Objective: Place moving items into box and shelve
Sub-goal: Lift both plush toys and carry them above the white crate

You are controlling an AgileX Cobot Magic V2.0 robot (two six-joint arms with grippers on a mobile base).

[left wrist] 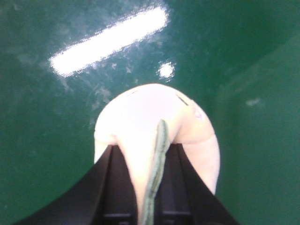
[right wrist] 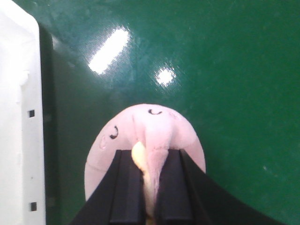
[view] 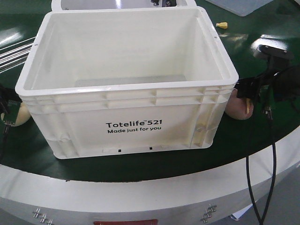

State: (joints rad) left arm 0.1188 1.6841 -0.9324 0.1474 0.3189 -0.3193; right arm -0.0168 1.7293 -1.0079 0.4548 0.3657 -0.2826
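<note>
The cream ball (view: 19, 115) sits low on the green surface (view: 262, 123), just beside the box (view: 131, 108) at about its 8 o'clock. The box wall hides part of it. From the left wrist view the cream ball (left wrist: 150, 117) shows a dark green jagged stripe running down a raised ridge. The left hand (left wrist: 145, 157) is closed on that ridge, with one black finger (left wrist: 115, 187) pressed to each side. From the front only a dark sliver of the left hand (view: 3, 104) shows at the picture's edge.

The pink ball (view: 240, 108) is on the other side of the box, at about its 4 o'clock and right against the corner. I can't tell whether it touches the wall. In the right wrist view the pink ball (right wrist: 150, 133) has a yellowish edge along its middle ridge. The right hand (right wrist: 147, 159) is clamped on that ridge, its fingers (right wrist: 126, 187) tight against it. The white side of the box (right wrist: 18, 117) stands at 9 o'clock of the ball there. From the front the right hand (view: 248, 88) reaches in from 3 o'clock, level with the box rim.

Whether either ball rests on the surface or is lifted a little, I can't say.

The box stands upright in the middle, open at the top with nothing inside, and its lettering faces the front. A small yellow piece (view: 221, 25) lies on the surface past its far right corner, at about 1 o'clock. Another white tub (view: 70, 4) shows behind it at 12 o'clock. Metal bars (view: 11, 52) lie at about 10 o'clock. A black cable (view: 272, 154) hangs down from the right arm.
</note>
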